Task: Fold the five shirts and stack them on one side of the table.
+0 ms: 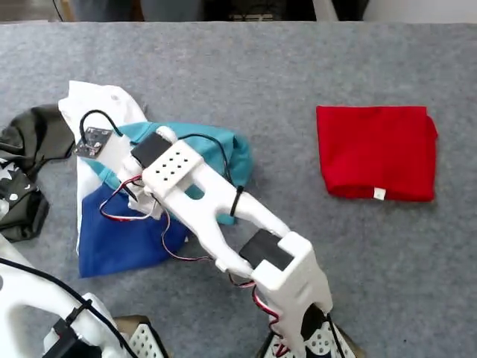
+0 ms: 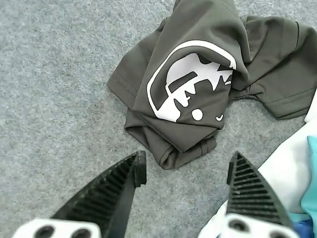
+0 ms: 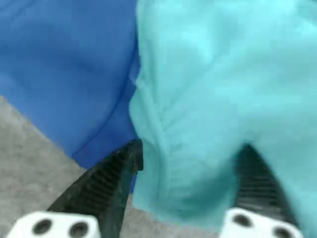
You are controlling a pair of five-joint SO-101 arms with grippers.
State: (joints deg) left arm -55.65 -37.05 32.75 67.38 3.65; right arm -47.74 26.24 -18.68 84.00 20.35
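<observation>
A folded red shirt [image 1: 376,153] lies flat at the right of the grey table [image 1: 246,67]. At the left is a heap: a white shirt [image 1: 100,101], a teal shirt [image 1: 231,153] and a blue shirt [image 1: 119,239]. A crumpled dark grey shirt [image 1: 37,134] with a white print lies at the far left. My right arm [image 1: 173,168] is stretched over the heap. My right gripper [image 3: 189,151] is open, with a ridge of the teal shirt [image 3: 223,74] between its fingers and the blue shirt [image 3: 64,64] beside it. My left gripper [image 2: 188,161] hangs open just short of the dark grey shirt [image 2: 198,59].
The white shirt [image 2: 292,168] edges in beside the dark one in the left wrist view. Bare grey table lies between the heap and the red shirt. The arms' bases [image 1: 298,328] stand at the near edge.
</observation>
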